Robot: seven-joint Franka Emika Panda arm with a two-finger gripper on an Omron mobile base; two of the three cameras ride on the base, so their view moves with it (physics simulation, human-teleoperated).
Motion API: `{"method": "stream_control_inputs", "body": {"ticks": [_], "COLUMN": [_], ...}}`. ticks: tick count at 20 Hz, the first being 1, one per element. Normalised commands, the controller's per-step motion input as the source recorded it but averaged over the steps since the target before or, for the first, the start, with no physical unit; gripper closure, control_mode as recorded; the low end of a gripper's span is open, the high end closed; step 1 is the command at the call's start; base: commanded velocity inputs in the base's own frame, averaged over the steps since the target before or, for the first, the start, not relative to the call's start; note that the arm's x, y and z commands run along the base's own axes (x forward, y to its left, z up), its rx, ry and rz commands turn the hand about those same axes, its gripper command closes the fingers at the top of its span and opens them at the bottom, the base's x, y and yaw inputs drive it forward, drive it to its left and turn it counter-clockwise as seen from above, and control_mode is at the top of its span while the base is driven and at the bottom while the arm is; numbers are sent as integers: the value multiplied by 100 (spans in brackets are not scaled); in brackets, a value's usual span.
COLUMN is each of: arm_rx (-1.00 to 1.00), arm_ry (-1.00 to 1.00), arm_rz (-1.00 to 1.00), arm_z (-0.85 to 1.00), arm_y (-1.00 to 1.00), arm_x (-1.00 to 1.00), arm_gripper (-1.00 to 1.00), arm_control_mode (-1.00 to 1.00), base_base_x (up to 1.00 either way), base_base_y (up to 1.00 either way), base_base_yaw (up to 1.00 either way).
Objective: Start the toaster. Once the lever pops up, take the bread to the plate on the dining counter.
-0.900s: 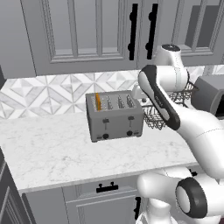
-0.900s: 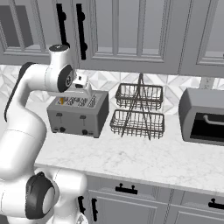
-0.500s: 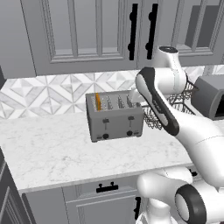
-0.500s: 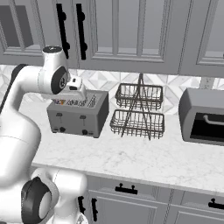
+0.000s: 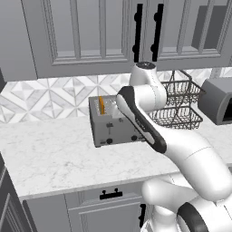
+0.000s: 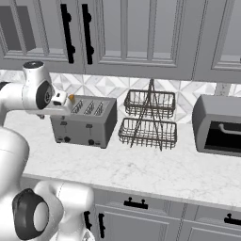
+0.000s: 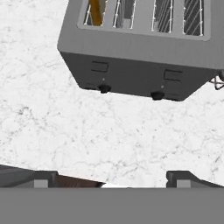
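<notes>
1. Gripper [image 7: 111,177]: jaws stand wide apart w/ nothing between them. In the hand view the two dark fingertips [image 7: 189,178] sit at far left and far right of the bottom edge, bare marble between.
2. Toaster [image 7: 140,57]: ahead of and below the gripper, apart from it, no contact. Grey box w/ four slots on top, front face turned toward the hand camera.
3. Lever [image 7: 99,67]: the left-hand tab on the toaster front, ahead of the gripper's left fingertip side. It looks high on the face (tabs are small and dark, hard to read closely). The matching right tab [image 7: 172,75] sits at about the same level.
4. Two black knobs [image 7: 104,89] along the toaster's lower front edge, nearer the gripper than the tabs.
5. Bread [image 7: 96,10]: upright in the far-left slot, orange edge showing, sticking up above the slot rim; beyond the toaster front as seen from the gripper. Also seen in left base view [image 5: 102,105] and just peeking in right base view [image 6: 71,98].
6. Worktop [image 7: 65,140]: white marble, grey veins, directly under the gripper.
7. Wire basket rack [image 6: 149,120]: two tiers, just beside the toaster on its right, away from the gripper.
8. Grey oven [image 6: 218,126]: further right still, well apart from the gripper.
9. Arm: in left base view it crosses in front of the toaster's right part [image 5: 118,129].
</notes>
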Motion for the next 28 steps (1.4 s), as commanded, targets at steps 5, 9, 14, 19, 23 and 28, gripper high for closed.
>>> {"method": "stream_control_inputs", "body": {"ticks": [5,9,14,19,23,28], "arm_rx": [-6,-3,-4,-5,-3,0], "arm_ry": [0,0,0,0,-4,-10], "arm_rz": [0,0,0,0,-2,-3], "arm_z": [-52,-49,-34,-19,-1,1], "arm_y": [71,59,40,20,0,-2], "arm_x": [20,29,30,27,21,9], "arm_gripper": [-100,-100,-100,-100,-100,-100], "arm_control_mode": [-100,-100,-100,-100,-100,-100], "base_base_x": [0,0,0,0,0,0], "base_base_y": [0,0,0,0,0,0], "base_base_yaw": [0,0,0,0,0,0]}}
